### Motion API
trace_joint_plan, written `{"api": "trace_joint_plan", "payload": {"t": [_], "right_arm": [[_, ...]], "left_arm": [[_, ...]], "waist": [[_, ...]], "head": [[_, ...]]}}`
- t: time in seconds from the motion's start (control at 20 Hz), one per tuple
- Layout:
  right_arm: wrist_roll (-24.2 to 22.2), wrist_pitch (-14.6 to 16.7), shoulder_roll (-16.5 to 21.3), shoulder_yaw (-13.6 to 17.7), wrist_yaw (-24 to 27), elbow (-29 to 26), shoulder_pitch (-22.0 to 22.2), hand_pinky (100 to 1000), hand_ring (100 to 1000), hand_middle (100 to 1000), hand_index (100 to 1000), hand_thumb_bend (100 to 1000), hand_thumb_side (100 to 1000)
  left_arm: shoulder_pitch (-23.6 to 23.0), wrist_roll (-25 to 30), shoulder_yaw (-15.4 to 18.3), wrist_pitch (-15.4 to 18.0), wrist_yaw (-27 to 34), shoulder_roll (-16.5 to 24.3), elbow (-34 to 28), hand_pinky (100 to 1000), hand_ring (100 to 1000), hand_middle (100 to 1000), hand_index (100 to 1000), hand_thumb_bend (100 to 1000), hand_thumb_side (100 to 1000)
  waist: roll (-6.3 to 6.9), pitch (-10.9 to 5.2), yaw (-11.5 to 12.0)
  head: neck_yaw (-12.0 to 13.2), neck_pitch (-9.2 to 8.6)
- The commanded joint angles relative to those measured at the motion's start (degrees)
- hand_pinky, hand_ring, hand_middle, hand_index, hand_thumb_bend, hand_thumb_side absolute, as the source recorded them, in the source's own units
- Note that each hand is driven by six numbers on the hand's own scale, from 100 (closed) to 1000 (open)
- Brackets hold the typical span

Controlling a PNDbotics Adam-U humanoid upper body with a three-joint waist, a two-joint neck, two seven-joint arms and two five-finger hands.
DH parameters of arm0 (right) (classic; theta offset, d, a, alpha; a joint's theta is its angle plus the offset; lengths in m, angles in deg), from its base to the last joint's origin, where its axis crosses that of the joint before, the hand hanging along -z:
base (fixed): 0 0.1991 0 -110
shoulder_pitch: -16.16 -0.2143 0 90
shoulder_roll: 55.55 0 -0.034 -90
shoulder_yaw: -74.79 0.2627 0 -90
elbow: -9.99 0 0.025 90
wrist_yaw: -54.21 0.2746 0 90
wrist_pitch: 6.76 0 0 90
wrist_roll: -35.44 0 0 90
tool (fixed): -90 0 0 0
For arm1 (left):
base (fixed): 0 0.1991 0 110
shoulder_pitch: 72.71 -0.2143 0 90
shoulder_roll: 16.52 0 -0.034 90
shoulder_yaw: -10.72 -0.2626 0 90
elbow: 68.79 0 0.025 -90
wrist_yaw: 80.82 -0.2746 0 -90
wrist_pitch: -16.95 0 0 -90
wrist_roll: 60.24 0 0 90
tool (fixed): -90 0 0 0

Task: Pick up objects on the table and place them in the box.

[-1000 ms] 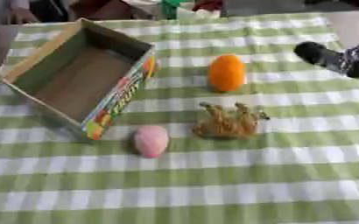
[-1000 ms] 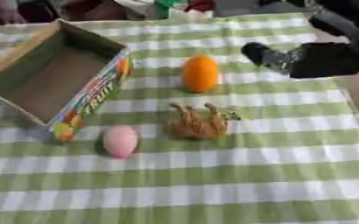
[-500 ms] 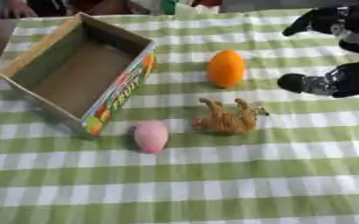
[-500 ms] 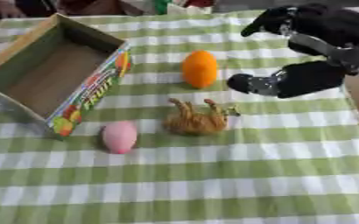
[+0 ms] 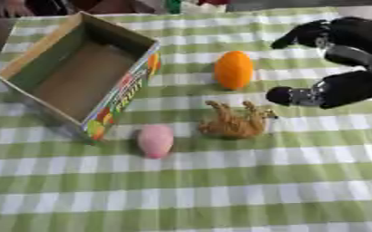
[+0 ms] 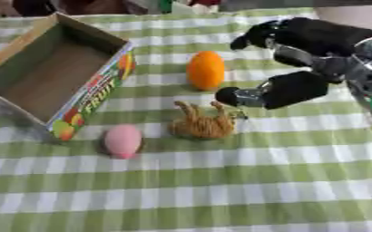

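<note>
On the counter, covered with a green-and-white checked cloth, a cardboard box lies at about 10 o'clock from the middle, open side up and empty, with fruit print on its near long wall. Pink egg-shaped object sits at 7 o'clock, just beside the box's near corner but apart from it. Brown toy animal lies on its side near the middle, legs pointing away from the robot. Orange fruit stands at 12 o'clock from the toy, apart from it. Right robot hand enters from 2 o'clock, fingers spread, thumb and upper fingers well apart, holding nothing. Its lower fingertip hovers well above the table, just beyond the toy's right end, not touching it.
</note>
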Motion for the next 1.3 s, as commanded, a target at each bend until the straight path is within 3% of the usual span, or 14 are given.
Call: {"api": "trace_joint_plan", "payload": {"t": [0.05,0.35,0.8,1.3], "right_arm": [[-1.7,-0.2,-0.4,-0.5,-1.1,0.8,-1.5,902,898,847,966,559,983],[-3.8,0.3,-2.7,-2.0,-1.7,3.1,-2.6,907,905,867,976,559,899],[-6.9,2.0,-5.3,-4.5,-2.9,9.3,-3.9,923,939,924,998,527,795],[-8.3,4.4,-8.5,-7.3,-4.5,16.1,-6.1,924,946,935,998,524,755]], "left_arm": [[0.7,0.1,0.7,0.0,0.2,1.4,-0.8,773,788,808,885,213,1000],[0.7,-0.2,0.8,0.1,0.3,1.2,-0.8,775,787,807,883,208,1000],[0.9,-0.2,0.7,0.3,0.5,0.9,-0.8,776,784,802,882,199,1000],[1.2,-0.2,0.6,0.4,0.8,0.6,-0.8,778,781,799,882,190,1000]], "waist": [[-0.1,-0.81,0.1],[-0.16,-0.64,0.0],[-0.09,-0.53,0.3],[-0.1,-0.38,0.7]], "head": [[-0.1,1.28],[1.3,2.68],[1.0,1.16],[0.2,0.47]]}}
